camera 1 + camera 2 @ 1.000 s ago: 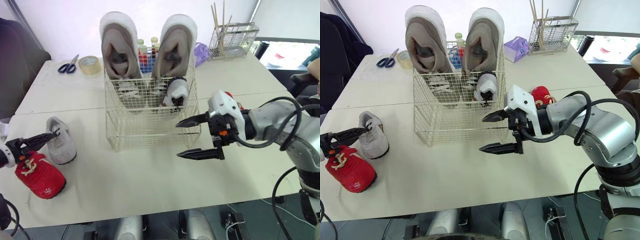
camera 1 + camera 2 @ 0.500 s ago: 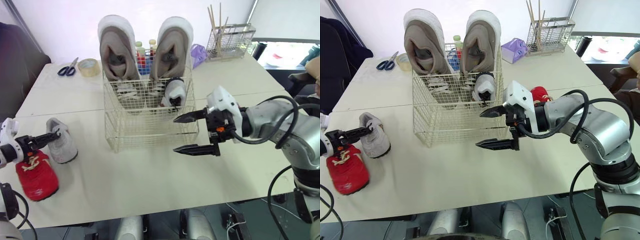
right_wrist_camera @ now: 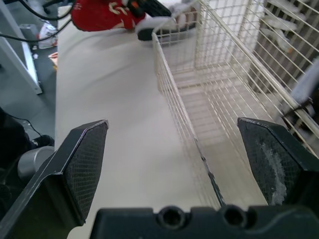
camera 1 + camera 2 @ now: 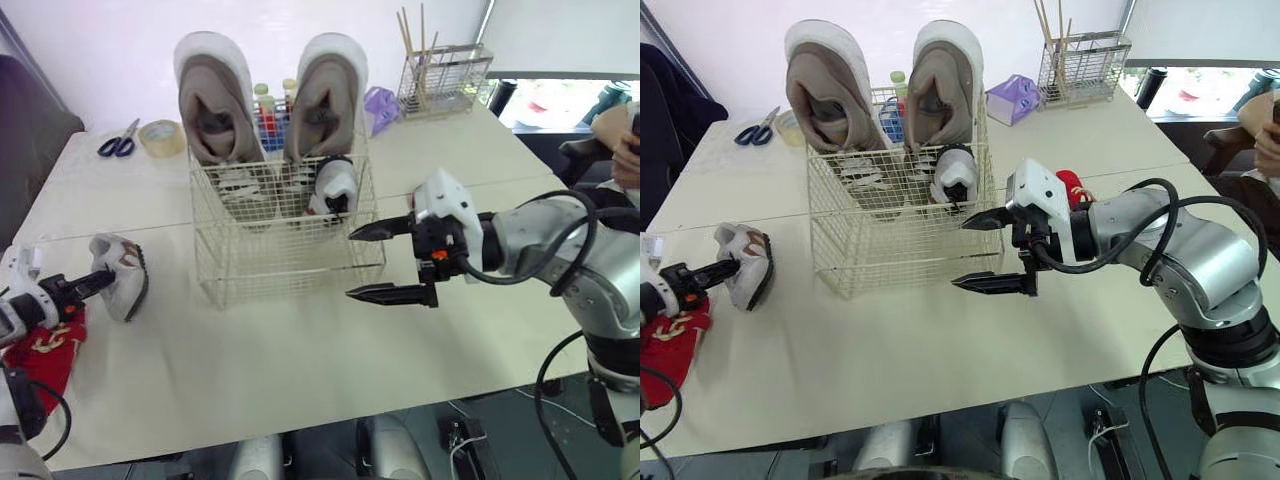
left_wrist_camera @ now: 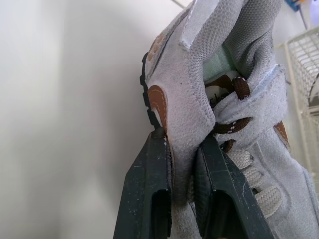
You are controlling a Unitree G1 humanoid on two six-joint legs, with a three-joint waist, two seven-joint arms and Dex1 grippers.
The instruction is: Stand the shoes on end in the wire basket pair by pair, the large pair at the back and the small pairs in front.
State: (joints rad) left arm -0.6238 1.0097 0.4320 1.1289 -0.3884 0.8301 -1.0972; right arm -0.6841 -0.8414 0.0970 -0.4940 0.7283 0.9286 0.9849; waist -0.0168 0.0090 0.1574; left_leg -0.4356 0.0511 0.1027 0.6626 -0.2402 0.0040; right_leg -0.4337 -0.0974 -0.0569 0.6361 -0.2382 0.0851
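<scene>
My left gripper [image 5: 182,164] is shut on the side wall of a small grey shoe [image 4: 122,277], which is tipped on its side at the table's left. A small red shoe [image 4: 40,345] lies just below it. The wire basket [image 4: 290,255] holds the large beige pair [image 4: 210,100] upright at the back and one small grey shoe [image 4: 333,187] at its front right. My right gripper [image 4: 351,265] hangs open and empty at the basket's front right corner. Another red shoe [image 4: 1070,185] lies behind that arm.
Scissors [image 4: 118,140] and a tape roll [image 4: 158,137] lie at the back left. A wire holder with sticks [image 4: 445,80] and a purple bag [image 4: 378,103] stand at the back right, bottles [image 4: 265,105] behind the basket. A person's hand [image 4: 620,140] shows at the right edge.
My left gripper has closed on the grey shoe and tipped it from flat onto its side. The right gripper stays open beside the basket. The camera has shifted.
</scene>
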